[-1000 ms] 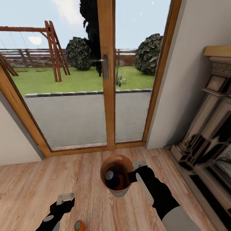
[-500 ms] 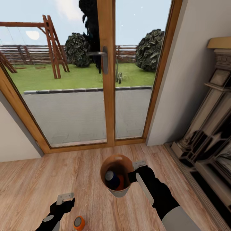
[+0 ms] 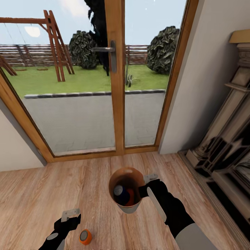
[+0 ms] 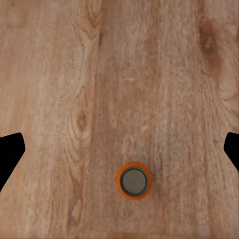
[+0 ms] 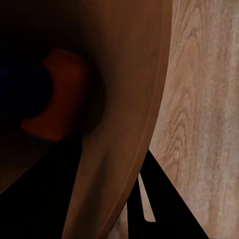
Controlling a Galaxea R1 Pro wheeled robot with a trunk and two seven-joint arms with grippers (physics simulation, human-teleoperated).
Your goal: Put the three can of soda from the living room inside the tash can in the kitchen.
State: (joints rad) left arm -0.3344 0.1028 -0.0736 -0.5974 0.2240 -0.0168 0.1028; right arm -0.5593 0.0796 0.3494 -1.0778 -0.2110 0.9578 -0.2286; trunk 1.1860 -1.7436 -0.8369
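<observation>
Wood-framed glass doors [image 3: 114, 80] are filling the far side of the head view, with pale floorboards [image 3: 31, 201] running from them toward me. Compared with a second ago the door frame and handle are sitting higher in the picture and more floor is showing on the near side of the doors, so I am reading that as the camera shifting, not the things. The orange can [image 3: 85, 236] lying on the floor is showing further into the picture than it was, just beside my left pincer [image 3: 70, 214], on the side away from the doors. My right pincer [image 3: 150, 184] is staying clamped on the rim of the bin [image 3: 129, 206], which I am holding off the floor, nearer the doors than that can; a dark blue can [image 3: 119, 194] and an orange one [image 3: 131, 197] are lying inside.

Looking through the left wrist camera, the orange can [image 4: 133, 181] is standing upright on the boards between the two dark fingertips [image 4: 10, 152], which are spread wide with nothing in them.

Through the right wrist camera I am seeing the bin's brown inner wall [image 5: 124, 99] and the orange can [image 5: 62, 99] deep inside.

I am judging two cans as binned, one left to pick up.
</observation>
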